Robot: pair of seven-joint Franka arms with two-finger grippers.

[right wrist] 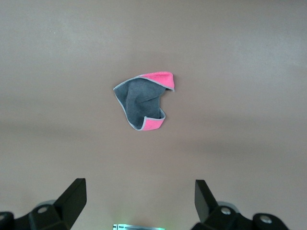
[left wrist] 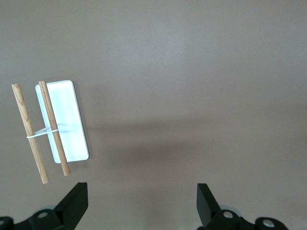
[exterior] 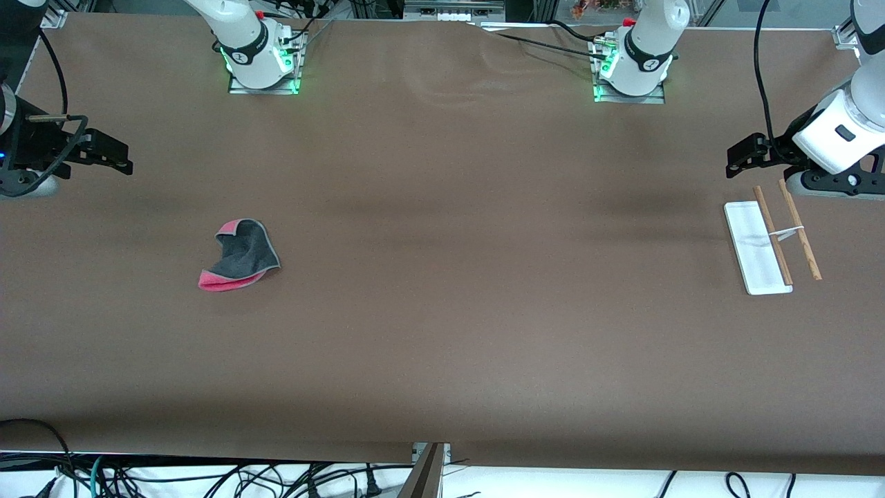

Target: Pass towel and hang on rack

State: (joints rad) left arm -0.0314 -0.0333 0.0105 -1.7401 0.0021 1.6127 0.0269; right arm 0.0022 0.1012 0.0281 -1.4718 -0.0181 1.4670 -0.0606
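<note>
Both pairs of fingers are spread wide and hold nothing. The left gripper (left wrist: 141,203) hangs in the air near the rack (exterior: 767,242), at the left arm's end of the brown table (exterior: 442,332). The right gripper (right wrist: 140,201) hangs at the right arm's end, where the towel (exterior: 238,256) lies crumpled, grey with pink folds showing.

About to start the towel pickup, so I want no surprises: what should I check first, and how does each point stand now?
1. Towel lies free on the table, crumpled: ok.
2. Right hand open, nothing held: ok.
3. Left hand open, nothing held: ok.
4. Rack stands at the left arm's end, rods bare: ok.
5. Nothing lies between towel and rack: ok.
6. Right hand over the towel: not ok, it hangs off to one side.
</note>
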